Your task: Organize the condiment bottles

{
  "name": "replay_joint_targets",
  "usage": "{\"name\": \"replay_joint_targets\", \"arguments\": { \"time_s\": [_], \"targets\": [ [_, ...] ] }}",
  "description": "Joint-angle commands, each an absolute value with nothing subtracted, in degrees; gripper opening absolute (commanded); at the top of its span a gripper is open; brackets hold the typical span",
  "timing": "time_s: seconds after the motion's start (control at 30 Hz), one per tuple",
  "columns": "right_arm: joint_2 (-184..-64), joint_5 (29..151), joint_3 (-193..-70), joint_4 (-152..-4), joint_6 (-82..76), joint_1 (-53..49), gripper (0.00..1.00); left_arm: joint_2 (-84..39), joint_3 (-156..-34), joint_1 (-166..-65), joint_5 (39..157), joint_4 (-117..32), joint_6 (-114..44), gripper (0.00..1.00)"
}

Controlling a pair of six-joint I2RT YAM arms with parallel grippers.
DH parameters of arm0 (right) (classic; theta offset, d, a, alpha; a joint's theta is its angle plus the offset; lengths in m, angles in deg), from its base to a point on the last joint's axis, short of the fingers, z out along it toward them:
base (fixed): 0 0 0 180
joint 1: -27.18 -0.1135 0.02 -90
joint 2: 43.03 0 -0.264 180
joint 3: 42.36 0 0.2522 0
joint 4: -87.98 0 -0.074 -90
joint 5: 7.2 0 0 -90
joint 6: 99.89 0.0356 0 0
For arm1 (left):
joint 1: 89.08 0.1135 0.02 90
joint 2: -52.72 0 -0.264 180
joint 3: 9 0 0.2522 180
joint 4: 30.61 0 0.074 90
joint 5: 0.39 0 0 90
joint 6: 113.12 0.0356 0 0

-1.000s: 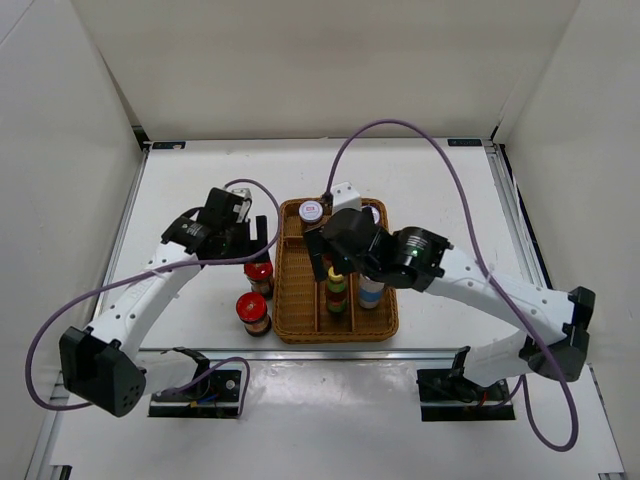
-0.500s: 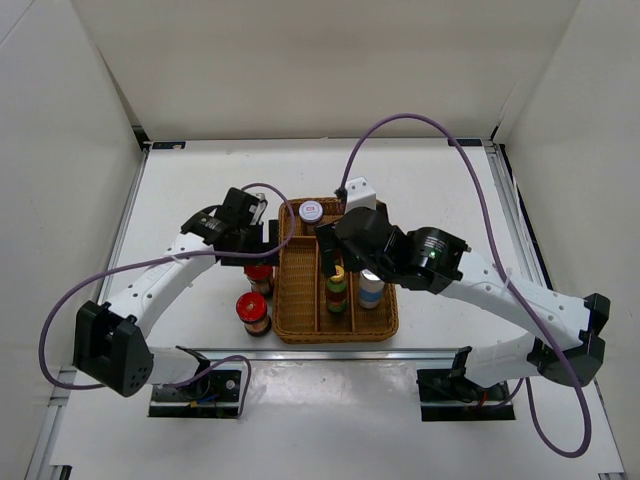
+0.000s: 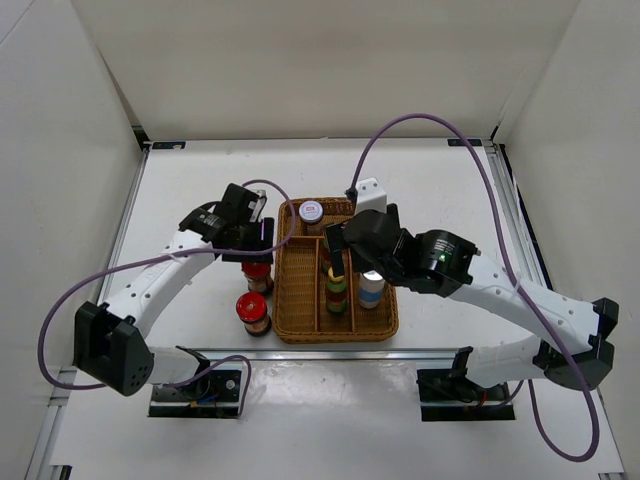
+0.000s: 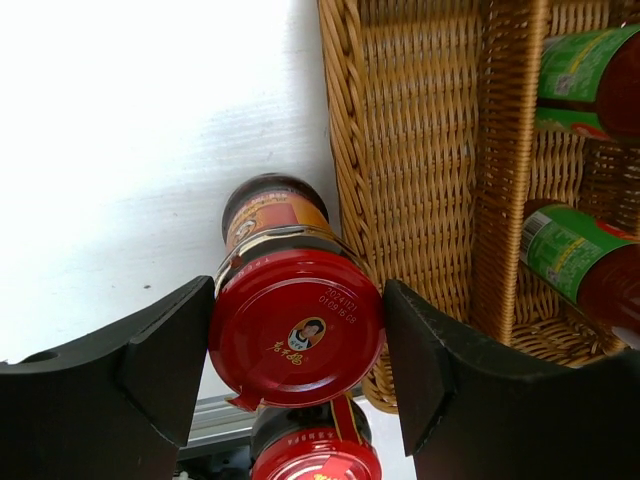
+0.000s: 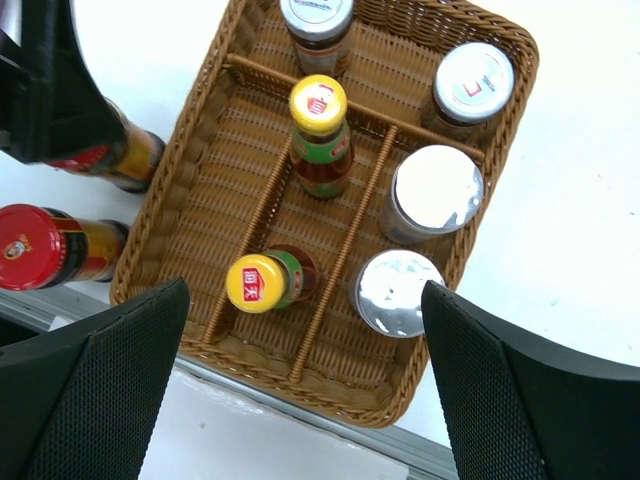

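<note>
I log the red-lidded jar [image 4: 297, 330]: glossy red lid with a small portrait emblem, orange-brown label. I also see a second red-lidded jar [image 5: 30, 247], gold emblem on red; sauce bottles [image 5: 318, 104], yellow caps and green labels; silver-lidded bottles [image 5: 437, 187]; wicker tray [image 5: 235, 190], brown weave; table [image 4: 150, 120], white.

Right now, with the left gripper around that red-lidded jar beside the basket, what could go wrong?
One: the left gripper pinches the red-lidded jar only by its lid edge, so it may slip or swing on lifting. Two: the second red-lidded jar stands close beside it and the wicker tray wall is close on the other side; either could get bumped. Three: the right gripper hovers open over the tray, so the arms may clash.
</note>
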State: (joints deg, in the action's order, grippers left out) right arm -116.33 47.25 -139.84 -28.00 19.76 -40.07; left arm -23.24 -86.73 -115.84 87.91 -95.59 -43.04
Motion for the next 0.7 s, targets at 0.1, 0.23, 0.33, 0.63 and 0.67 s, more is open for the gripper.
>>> {"name": "replay_joint_targets", "arguments": {
  "time_s": [0.1, 0.23, 0.33, 0.63, 0.67],
  "targets": [
    [-114.0, 44.7, -138.6, -27.1, 21.0, -40.4, 1.00, -20.6, -94.4, -116.1, 85.7, -96.0, -41.0, 0.30],
    [-113.4, 44.2, -138.6, -26.6, 21.6, -40.4, 1.00, -20.6, -98.9, -116.1, 85.1, -97.3, -40.4, 0.22],
    [-113.4, 43.7, -138.6, -26.1, 21.6, -40.4, 1.00, -20.6, -102.6, -116.1, 85.1, -97.9, -40.4, 0.17],
    [-112.9, 43.2, -138.6, -24.4, 23.2, -40.4, 1.00, -26.6, -111.0, -116.1, 89.8, -97.3, -42.2, 0.13],
    [-112.9, 42.6, -138.6, -24.4, 23.2, -40.4, 1.00, -27.3, -111.0, -116.1, 90.4, -97.3, -42.8, 0.11]
  ]
}}
